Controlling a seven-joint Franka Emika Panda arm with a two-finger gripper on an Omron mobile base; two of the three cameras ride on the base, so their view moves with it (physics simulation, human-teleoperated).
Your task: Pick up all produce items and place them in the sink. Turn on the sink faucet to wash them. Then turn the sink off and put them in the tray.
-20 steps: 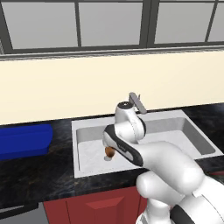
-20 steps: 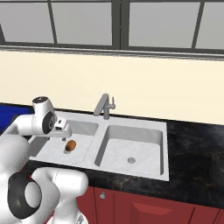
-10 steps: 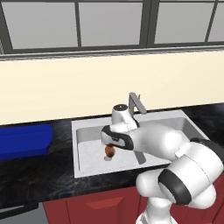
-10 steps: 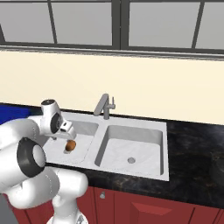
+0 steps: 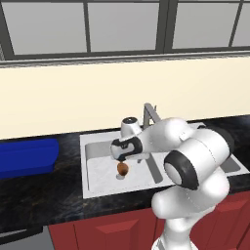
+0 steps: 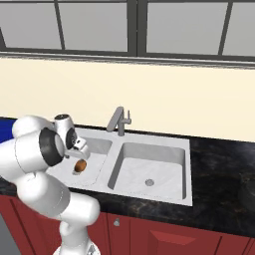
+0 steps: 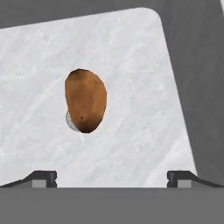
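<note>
Already in the sink [image 5: 97, 176]: potato [image 7: 85, 106] lying over the drain, just below the tool [image 7: 112, 177], apart from its widely spread jaws. Left, by judgement: faucet [image 6: 118, 121] on and off, then tray [image 5: 27, 158].

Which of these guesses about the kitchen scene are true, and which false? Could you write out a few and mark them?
1. The potato lies in the sink, over a drain. True.
2. The gripper is clamped on the potato. False: its jaws stand open, apart from it.
3. The blue tray sits on the counter beside the sink. True.
4. The potato is in the tray. False: it is in a sink basin.
5. Water runs from the faucet. False: no water shows.
</note>
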